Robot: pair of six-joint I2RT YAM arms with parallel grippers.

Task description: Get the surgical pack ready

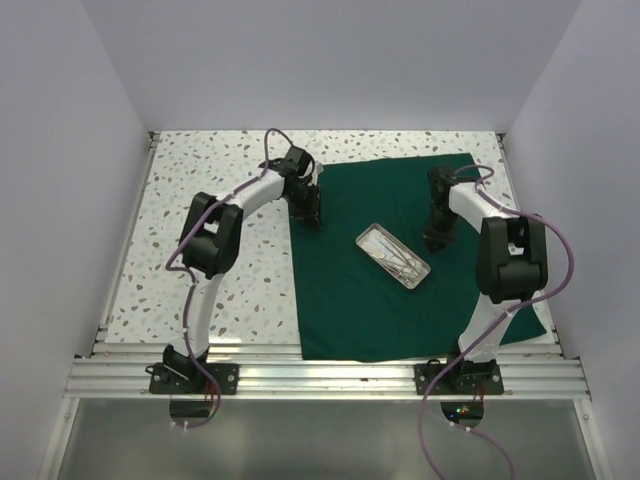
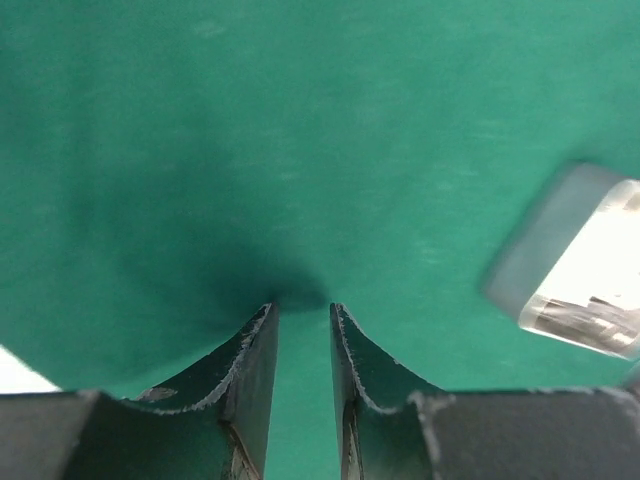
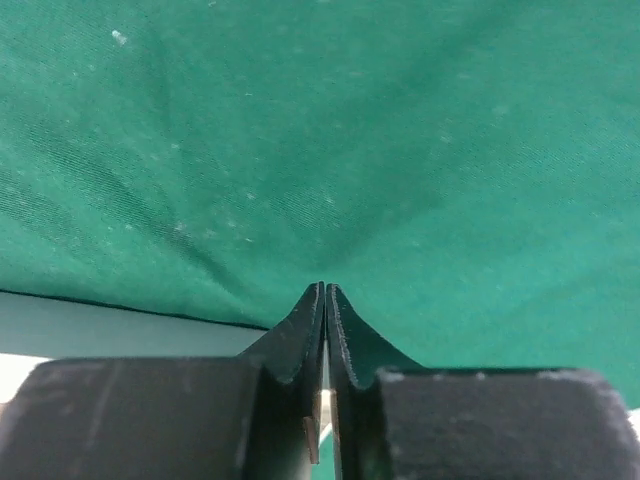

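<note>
The surgical pack is a dark green drape (image 1: 350, 310) spread flat as a big sheet over the right half of the table. My left gripper (image 1: 310, 222) points down onto the sheet near its left edge. In the left wrist view its tips (image 2: 302, 308) rest on the cloth (image 2: 300, 120), open by a narrow gap with only flat cloth showing between them. My right gripper (image 1: 436, 243) stands on the right part of the sheet. The right wrist view shows it (image 3: 325, 288) shut, tips against the cloth (image 3: 350, 130), where faint creases run toward them.
A shallow metal tray (image 1: 393, 256) holding several steel instruments lies on the middle of the sheet, between the two grippers, and its corner (image 2: 585, 265) shows in the left wrist view. Speckled tabletop (image 1: 210, 200) lies left of the sheet. White walls enclose the table.
</note>
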